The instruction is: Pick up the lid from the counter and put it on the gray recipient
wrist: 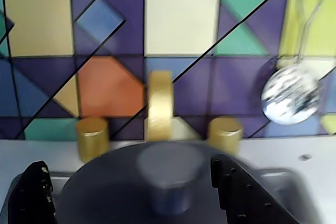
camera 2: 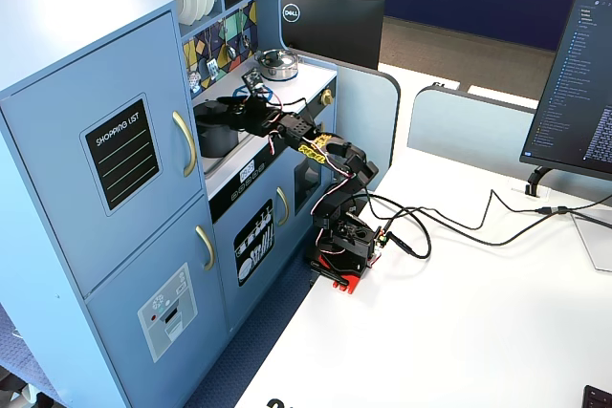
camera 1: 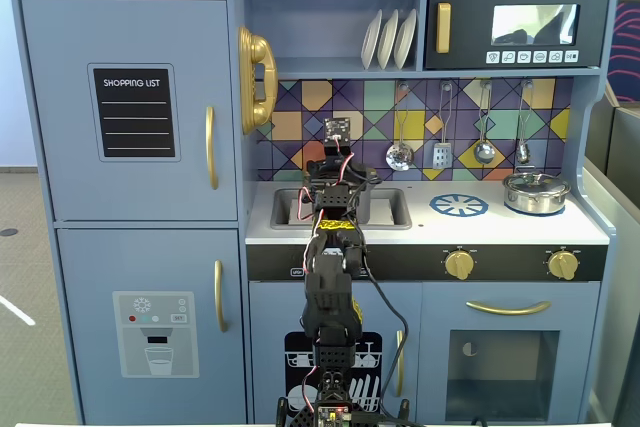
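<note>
Pincer [wrist: 131, 192] spread wide, one black finger [wrist: 34, 195] at the lower left of the wrist view and the other at the lower right, with the lid [wrist: 105, 192] between them. Cannot tell whether the fingers touch the lid's rim. Lid blurred, its round knob [wrist: 170, 169] in the middle. In a fixed view, pincer [camera 1: 335, 187] over the sink [camera 1: 385, 209] at the left end of the worktop [camera 1: 500, 232], near the back edge.

Just behind the lid, at the worktop's back edge: a gold tap [wrist: 160, 103] upright between two short gold knobs, one left [wrist: 92, 137], one right [wrist: 224, 134]. Above them a tiled wall of coloured squares and triangles. A shiny ladle [wrist: 291, 95] hanging on that wall, up and to the right.

Gray pot [camera 2: 215, 126] partly seen at the sink end in a fixed view, under the arm's front part; mostly hidden behind the arm from the front.

Toward the right end of the worktop: a blue-and-white burner ring [camera 1: 459, 205], then a small silver pot [camera 1: 536, 192] with its own lid near the right back corner, both well apart from the pincer.
</note>
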